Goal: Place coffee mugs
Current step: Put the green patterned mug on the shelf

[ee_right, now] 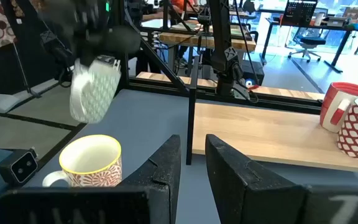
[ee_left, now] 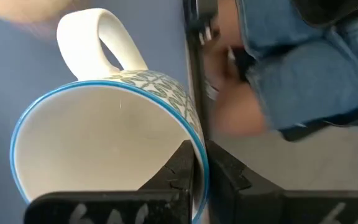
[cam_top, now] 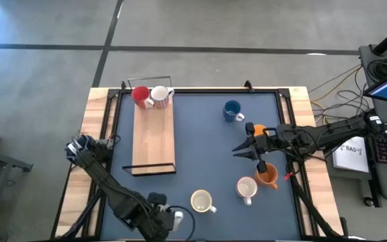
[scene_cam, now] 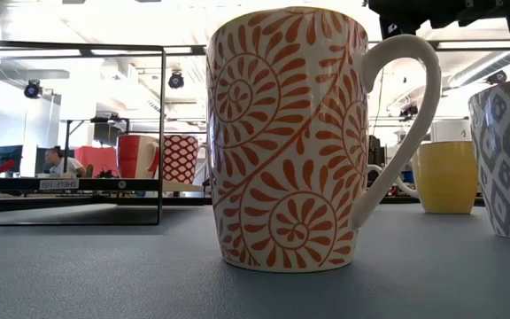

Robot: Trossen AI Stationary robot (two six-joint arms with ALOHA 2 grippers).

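My left gripper (ee_left: 197, 163) is shut on a white mug with a green pattern and a blue rim (ee_left: 104, 143), held in the air near the table's front edge (ee_right: 95, 90). My right gripper (ee_right: 191, 163) waits nearly shut and level over the table's right half (cam_top: 239, 150), with nothing between its fingers. A cream mug with orange spirals (cam_top: 202, 200) stands on its base in front of it. A red mug (cam_top: 140, 94) and a red-dotted white mug (cam_top: 160, 95) stand on the far end of a wooden board (cam_top: 153, 134). My left gripper pinches the mug's wall at the rim (ee_left: 199, 140), one finger inside the mug and one outside, about a quarter turn from the handle (ee_left: 98, 37). The fingers come steeply from above. The mug hangs below them, tilted and lifted clear of the table (ee_right: 95, 93).
A blue mug (cam_top: 232, 111), two orange mugs (cam_top: 257, 130) (cam_top: 267, 175) and a pale mug (cam_top: 246, 188) stand on the blue mat's right half. A person in jeans (ee_left: 291, 62) is close to the table's front edge. Free mat lies between the board and the blue mug.
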